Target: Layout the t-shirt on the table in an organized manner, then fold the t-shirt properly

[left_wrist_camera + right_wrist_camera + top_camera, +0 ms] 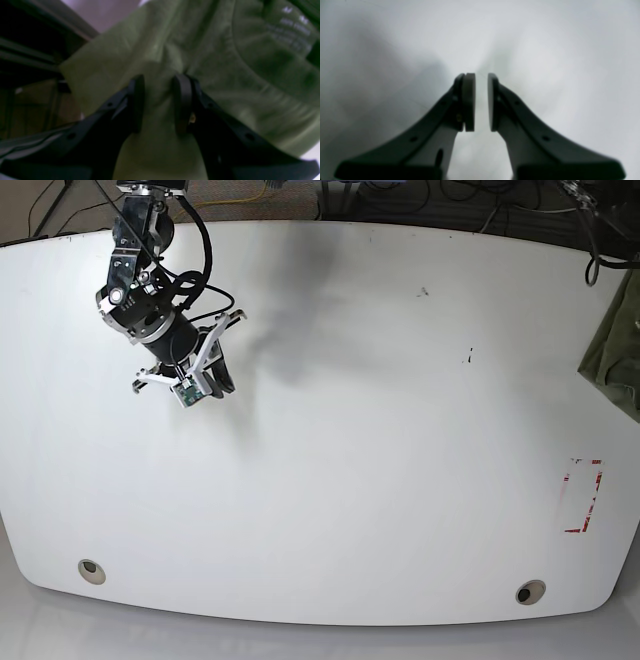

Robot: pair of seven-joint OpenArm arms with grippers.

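The t-shirt (612, 350) is lying at the right edge of the base view at about 3 o'clock, mostly out of frame, with only an olive strip showing on the counter (330, 480). None of it is lying spread on the counter yet, so the layout step is judged not yet done.

In the left wrist view the cloth (200, 50) is filling the frame, soft and heavily creased, with pale lettering blurred at 1 o'clock, so it is not wholly plain. The left gripper (160, 105) is holding nothing, its pads partly apart with cloth behind and below them.

The right gripper (481, 102) is hovering over bare counter at 10 o'clock in the base view, pads almost pressed together with a thin gap, holding nothing.

Judgement: the garment is light, limp and stretchy; it is likely to sag and twist from a single pinch. A seam, hem or shoulder offers firmer purchase than loose mid-panel cloth, and two well-separated holds are advisable for spreading it.
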